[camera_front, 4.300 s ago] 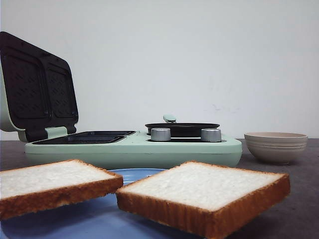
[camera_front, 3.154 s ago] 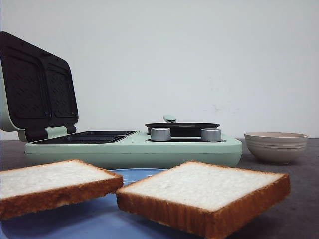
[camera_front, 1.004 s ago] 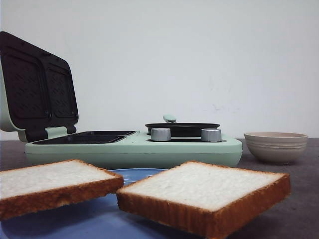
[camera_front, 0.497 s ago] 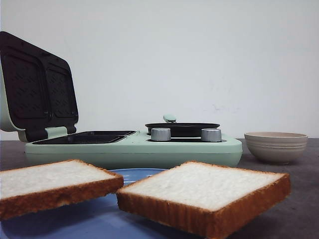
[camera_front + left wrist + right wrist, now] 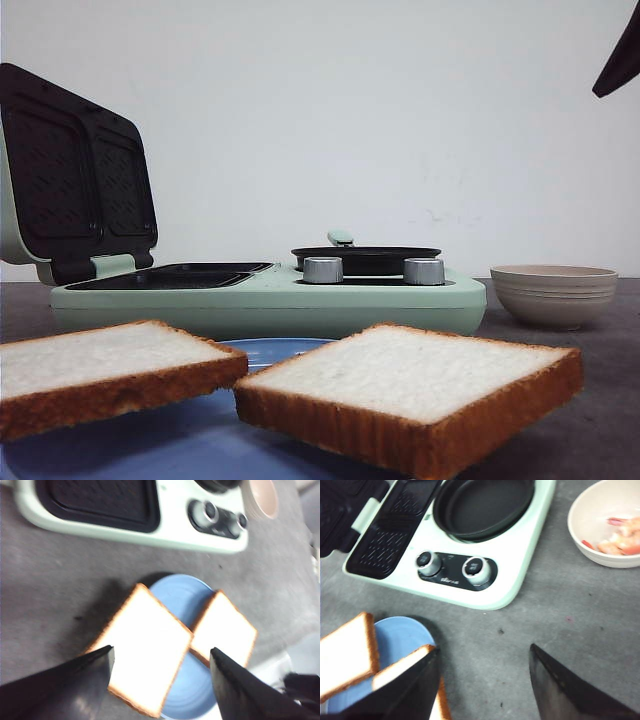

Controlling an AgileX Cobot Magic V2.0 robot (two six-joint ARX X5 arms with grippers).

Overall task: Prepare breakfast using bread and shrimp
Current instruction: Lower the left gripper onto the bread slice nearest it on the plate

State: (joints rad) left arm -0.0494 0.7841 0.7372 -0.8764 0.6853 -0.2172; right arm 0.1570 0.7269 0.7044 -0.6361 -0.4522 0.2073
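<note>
Two square bread slices, one on the left (image 5: 110, 372) and one on the right (image 5: 410, 392), lie on a blue plate (image 5: 200, 440) at the near edge. My left gripper (image 5: 161, 651) hangs open above them, over one slice (image 5: 147, 645), with the other slice (image 5: 223, 627) beside it. My right gripper (image 5: 484, 649) is open over bare table right of the plate (image 5: 400, 632). The shrimp (image 5: 622, 537) lie in a cream bowl (image 5: 580, 535); from the front the bowl (image 5: 553, 295) hides them.
A mint-green breakfast maker (image 5: 270, 300) stands behind the plate with its dark lid (image 5: 75, 175) raised at the left. It carries a black pan (image 5: 365, 258) and two silver knobs (image 5: 475, 567). A dark arm part (image 5: 620, 60) shows top right.
A dark part of an arm has come into the front view's top right corner. Bread, plate, appliance and bowl have not moved.
</note>
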